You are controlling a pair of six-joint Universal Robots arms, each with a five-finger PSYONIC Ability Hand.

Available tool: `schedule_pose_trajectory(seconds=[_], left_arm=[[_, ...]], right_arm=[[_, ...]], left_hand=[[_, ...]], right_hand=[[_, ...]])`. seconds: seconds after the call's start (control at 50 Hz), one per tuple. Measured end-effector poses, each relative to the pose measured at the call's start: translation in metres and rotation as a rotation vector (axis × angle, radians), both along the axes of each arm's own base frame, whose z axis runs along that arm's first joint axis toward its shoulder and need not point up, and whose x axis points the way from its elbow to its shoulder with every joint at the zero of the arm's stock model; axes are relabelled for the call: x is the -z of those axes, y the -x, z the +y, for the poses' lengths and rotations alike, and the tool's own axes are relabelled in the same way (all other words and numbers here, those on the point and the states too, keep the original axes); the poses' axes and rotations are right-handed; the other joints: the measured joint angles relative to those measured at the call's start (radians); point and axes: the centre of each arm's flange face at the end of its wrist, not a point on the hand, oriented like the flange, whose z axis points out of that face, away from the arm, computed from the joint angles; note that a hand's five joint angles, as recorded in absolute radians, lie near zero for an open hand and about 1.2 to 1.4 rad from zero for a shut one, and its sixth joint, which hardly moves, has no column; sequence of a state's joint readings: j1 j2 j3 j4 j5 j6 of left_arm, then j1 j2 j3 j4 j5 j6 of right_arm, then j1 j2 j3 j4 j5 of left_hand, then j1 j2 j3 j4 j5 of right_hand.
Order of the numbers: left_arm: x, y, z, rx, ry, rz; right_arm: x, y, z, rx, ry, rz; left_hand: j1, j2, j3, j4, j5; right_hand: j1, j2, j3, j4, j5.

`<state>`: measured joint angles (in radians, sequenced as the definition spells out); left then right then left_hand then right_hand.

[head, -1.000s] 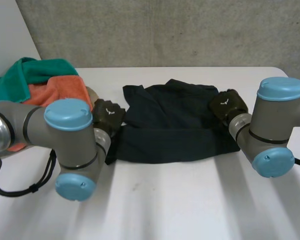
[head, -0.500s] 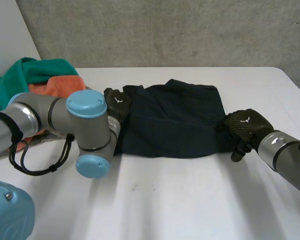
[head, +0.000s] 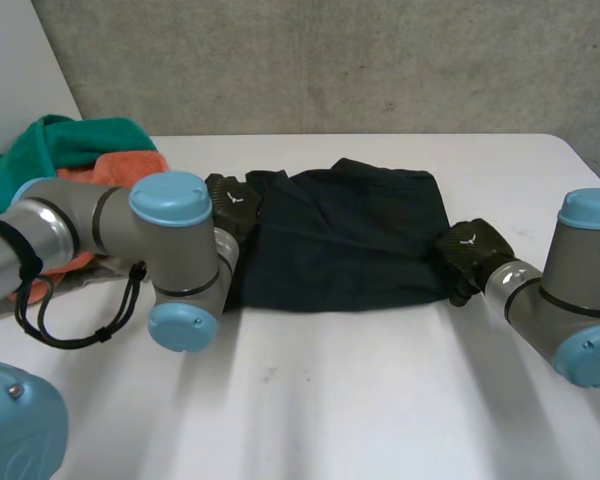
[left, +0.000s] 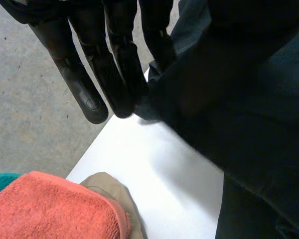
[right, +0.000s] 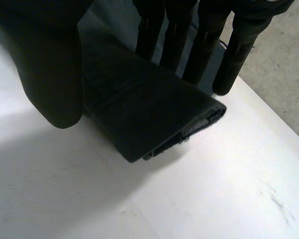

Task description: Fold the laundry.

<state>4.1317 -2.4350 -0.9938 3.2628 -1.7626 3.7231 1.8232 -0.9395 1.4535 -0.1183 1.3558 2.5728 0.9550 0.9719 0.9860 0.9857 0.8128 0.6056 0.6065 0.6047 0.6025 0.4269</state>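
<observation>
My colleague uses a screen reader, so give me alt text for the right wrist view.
The robot's right hand pinches a folded edge of a dark garment between its thumb and straight fingers. The cloth's folded corner sticks out past the fingertips, over the white table.

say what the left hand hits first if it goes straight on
The left hand would likely meet the concrete behind the table first, past bare table; depth unclear.

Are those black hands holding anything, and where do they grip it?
Both pinch the dark garment: the left hand at its left edge near the far corner, the right hand at its near right corner.
</observation>
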Motion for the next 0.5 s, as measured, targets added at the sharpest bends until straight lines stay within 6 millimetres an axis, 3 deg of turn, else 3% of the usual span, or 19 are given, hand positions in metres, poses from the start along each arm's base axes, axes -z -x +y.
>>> schedule_pose_trajectory(seconds=[0.04, 0.06, 0.14, 0.18, 0.32, 0.42, 0.5], left_arm=[[-0.002, -0.002, 0.003, 0.001, -0.007, -0.003], [-0.004, -0.003, 0.006, 0.002, -0.012, -0.006], [-0.014, -0.010, 0.019, 0.007, -0.027, -0.012], [-0.021, -0.014, 0.028, 0.012, -0.036, -0.014], [-0.034, -0.032, 0.064, 0.028, -0.078, -0.009], [-0.032, -0.040, 0.087, 0.063, -0.106, 0.001], [-0.026, -0.039, 0.094, 0.102, -0.111, 0.009]], right_arm=[[0.002, -0.001, -0.005, -0.002, 0.006, 0.004], [0.003, -0.002, -0.008, -0.002, 0.012, 0.005], [0.002, -0.004, -0.014, -0.001, 0.026, 0.002], [0.002, -0.004, -0.017, -0.001, 0.031, 0.000], [-0.003, -0.006, -0.021, -0.001, 0.050, -0.011], [-0.005, -0.010, -0.018, -0.012, 0.053, -0.013], [-0.006, -0.013, -0.015, -0.024, 0.055, -0.012]], left_hand=[[-0.195, -0.180, -0.190, -0.191, -0.189], [-0.297, -0.301, -0.310, -0.309, -0.309], [-0.398, -0.405, -0.416, -0.423, -0.423], [-0.398, -0.405, -0.416, -0.423, -0.423], [-0.400, -0.416, -0.423, -0.437, -0.439], [-0.400, -0.416, -0.423, -0.437, -0.439], [-0.397, -0.414, -0.422, -0.433, -0.434]], right_hand=[[0.050, 0.047, 0.046, 0.046, 0.050], [0.176, 0.186, 0.184, 0.185, 0.180], [0.471, 0.503, 0.487, 0.500, 0.473], [0.497, 0.556, 0.534, 0.562, 0.514], [0.497, 0.557, 0.538, 0.584, 0.516], [0.497, 0.557, 0.538, 0.588, 0.517], [0.497, 0.557, 0.548, 0.592, 0.517]])
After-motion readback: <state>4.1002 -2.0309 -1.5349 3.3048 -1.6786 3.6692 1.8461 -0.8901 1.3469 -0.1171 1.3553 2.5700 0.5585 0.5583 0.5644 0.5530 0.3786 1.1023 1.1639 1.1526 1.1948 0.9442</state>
